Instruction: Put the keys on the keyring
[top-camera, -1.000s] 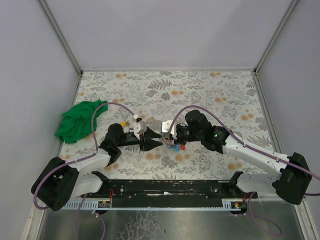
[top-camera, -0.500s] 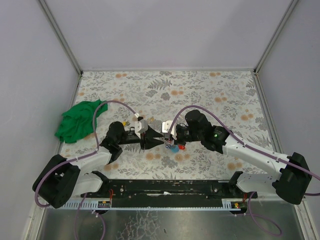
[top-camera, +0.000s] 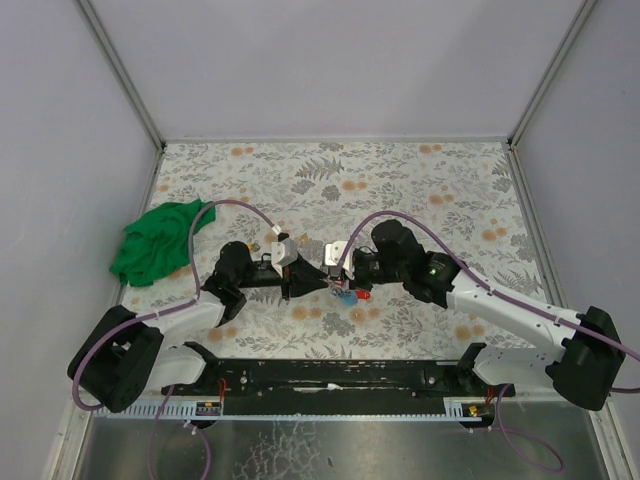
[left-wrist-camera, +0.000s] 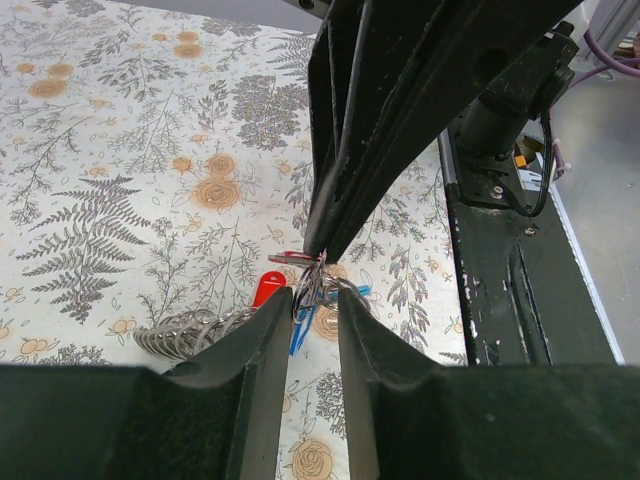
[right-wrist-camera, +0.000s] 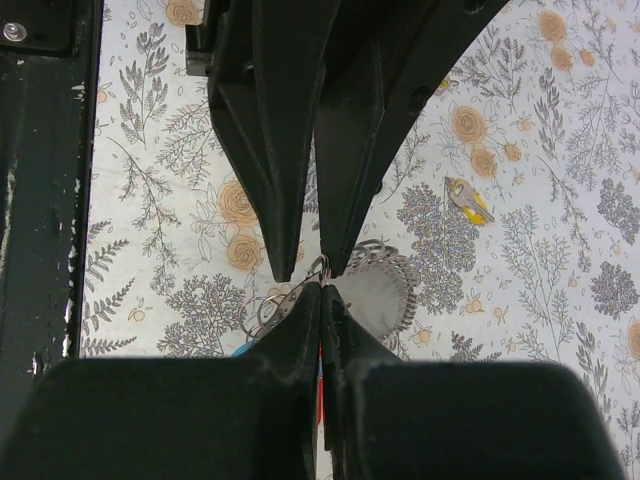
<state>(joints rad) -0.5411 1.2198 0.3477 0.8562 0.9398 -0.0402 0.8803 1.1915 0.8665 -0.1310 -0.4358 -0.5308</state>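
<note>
Red- and blue-tagged keys (left-wrist-camera: 265, 290) sit directly under the keyring (left-wrist-camera: 319, 273), low over the floral table (top-camera: 400, 180) near its front centre. Note that the right gripper (right-wrist-camera: 322, 284) is clamped tight on the keyring wire. The left gripper (left-wrist-camera: 313, 300) meets it tip to tip, its jaws narrowly parted with the ring wire between them; you cannot tell whether they touch it. Two yellow-tagged keys lie apart on the table. You will see a green cloth (top-camera: 155, 243) at the left edge.
</note>
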